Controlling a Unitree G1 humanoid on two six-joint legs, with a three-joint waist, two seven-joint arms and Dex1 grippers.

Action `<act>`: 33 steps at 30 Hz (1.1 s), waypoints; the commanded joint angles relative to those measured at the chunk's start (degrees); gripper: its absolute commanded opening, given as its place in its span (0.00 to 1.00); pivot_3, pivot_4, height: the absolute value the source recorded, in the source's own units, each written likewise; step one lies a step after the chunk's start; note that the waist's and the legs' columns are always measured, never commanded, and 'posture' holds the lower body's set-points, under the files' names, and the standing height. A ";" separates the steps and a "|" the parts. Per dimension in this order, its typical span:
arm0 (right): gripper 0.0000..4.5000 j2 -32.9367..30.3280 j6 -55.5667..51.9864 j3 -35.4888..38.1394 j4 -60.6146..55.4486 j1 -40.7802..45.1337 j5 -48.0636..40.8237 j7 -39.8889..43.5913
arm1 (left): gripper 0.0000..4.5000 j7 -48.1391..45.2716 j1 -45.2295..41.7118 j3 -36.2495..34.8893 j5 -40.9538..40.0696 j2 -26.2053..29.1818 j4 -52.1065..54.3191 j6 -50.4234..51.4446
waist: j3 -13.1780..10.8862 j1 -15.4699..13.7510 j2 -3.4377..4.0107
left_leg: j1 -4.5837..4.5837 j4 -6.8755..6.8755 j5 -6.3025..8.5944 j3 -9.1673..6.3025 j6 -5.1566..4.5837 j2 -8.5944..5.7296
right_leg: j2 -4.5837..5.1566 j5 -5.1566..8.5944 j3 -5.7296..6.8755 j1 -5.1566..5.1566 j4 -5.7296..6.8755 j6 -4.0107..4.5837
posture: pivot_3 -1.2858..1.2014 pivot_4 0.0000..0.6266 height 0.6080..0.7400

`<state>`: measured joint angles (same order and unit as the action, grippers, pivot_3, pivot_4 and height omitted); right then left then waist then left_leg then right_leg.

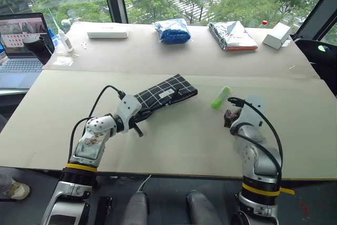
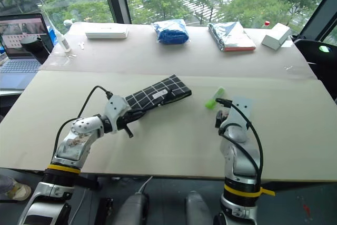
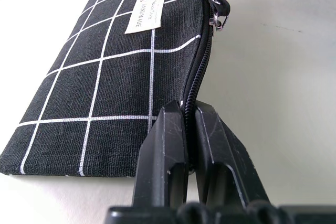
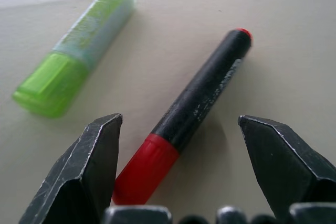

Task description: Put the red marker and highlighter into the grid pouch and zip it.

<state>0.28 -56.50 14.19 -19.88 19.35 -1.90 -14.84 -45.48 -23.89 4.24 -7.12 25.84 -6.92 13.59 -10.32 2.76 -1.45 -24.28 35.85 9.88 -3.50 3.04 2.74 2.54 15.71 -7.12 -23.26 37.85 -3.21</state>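
In the right wrist view, the right gripper [image 4: 176,169] is seen with its jaws spread wide and nothing held between them. The marker [image 4: 186,114] lies on the counter [image 4: 283,56] directly between the two jaws. Its red end is nearest the wrist, low in the frame just left of centre, and its black length runs away toward the upper right. The long axis is thus set roughly along the gripper's line of sight, slanted to the right, and not across the gap. A grasp by the right arm is judged to be the coming move, and it is judged to turn on that slant: a closing of the jaws would meet the marker's sides near the red end.

Farther out, at the upper left of the same frame, the highlighter [image 4: 73,51] is seen lying apart from the marker and outside the jaws.

In the left eye view, the pouch [image 1: 166,94] lies flat near the centre of the frame, well to the left of both pens. The left gripper [image 3: 190,145] is shown in the left wrist view with its jaws closed on the pouch's zipper edge at the near corner. The right arm is plainly the nearer to both pens.
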 commanded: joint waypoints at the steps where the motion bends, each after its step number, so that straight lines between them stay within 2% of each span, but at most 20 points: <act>1: 0.87 0.55 1.51 -0.25 -0.95 -0.12 0.56 -0.49 | 0.00 0.44 -0.39 -1.26 -0.94 0.57 2.02 -0.61 | 0.00 0.08 0.00 | 0.00 0.00 0.00 0.00 0.00 0.00 | 0.00 0.00 0.00 0.00 0.00 0.00 | 0.52 0.24 1.00; 5: 0.87 1.98 1.48 0.02 -0.71 -0.04 0.57 -0.70 | 0.00 0.41 -0.74 -1.51 -0.94 0.66 1.79 -0.61 | 0.00 0.32 0.00 | 0.01 -0.03 0.00 0.00 0.00 0.01 | -0.01 0.00 0.00 -0.01 0.00 0.00 | 0.52 0.24 1.00; 9: 0.65 3.64 2.34 1.22 -0.68 -0.12 0.37 -1.40 | 0.00 0.55 -0.86 -1.91 -0.91 0.91 1.92 -0.50 | 0.00 0.57 0.00 | 0.00 -0.03 0.00 0.00 0.00 0.01 | 0.00 0.00 0.00 -0.01 0.00 0.00 | 0.52 0.24 1.00; 16: 0.12 3.75 3.75 2.43 0.10 0.49 0.39 -1.65 | 0.00 0.76 -0.38 -2.41 -1.20 1.42 2.94 0.10 | 0.00 0.76 0.00 | 0.00 -0.04 0.00 0.00 0.00 0.01 | 0.00 0.00 0.00 -0.01 -0.02 0.00 | 0.52 0.24 1.00; 24: 0.12 3.28 4.96 2.41 1.91 1.88 0.07 -1.09 | 0.00 1.03 -0.24 -2.93 -1.52 1.91 3.54 0.80 | 0.00 0.88 0.00 | 0.00 -0.05 0.00 0.00 0.00 0.01 | 0.00 0.00 0.00 -0.01 -0.03 -0.01 | 0.52 0.24 1.00; 26: 0.12 2.82 6.58 4.29 3.09 4.15 -2.55 0.86 | 0.00 0.74 0.08 -3.13 -1.73 2.21 3.77 0.74 | 0.00 1.03 0.00 | 0.00 -0.05 0.00 0.00 0.00 0.01 | 0.00 0.00 0.00 -0.01 -0.03 0.00 | 0.52 0.24 1.00; 29: 0.12 -2.79 13.58 4.11 5.74 8.97 -5.02 8.12 | 0.00 -1.53 0.61 -3.13 -3.19 3.01 4.88 0.39 | -0.02 1.20 0.03 | 0.00 -0.04 0.00 0.01 0.00 0.01 | 0.01 0.00 -0.01 -0.01 -0.03 0.00 | 0.52 0.24 1.00; 33: 0.12 -14.97 26.30 -2.63 7.01 12.07 -6.14 25.98 | 0.00 -3.55 0.88 -3.15 -4.07 3.93 5.17 -0.62 | -0.10 1.19 0.13 | -0.02 -0.09 0.00 0.03 0.00 0.00 | 0.01 0.01 0.00 -0.01 -0.14 -0.02 | 0.52 0.24 1.00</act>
<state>-12.75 -36.08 13.94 -11.22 30.59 -6.11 3.98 -48.16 -22.83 2.00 -9.57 29.21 -3.91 14.68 -10.42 3.94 -1.32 -24.30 35.72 9.88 -3.48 3.04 2.75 2.55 15.73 -7.11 -23.27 37.66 -3.25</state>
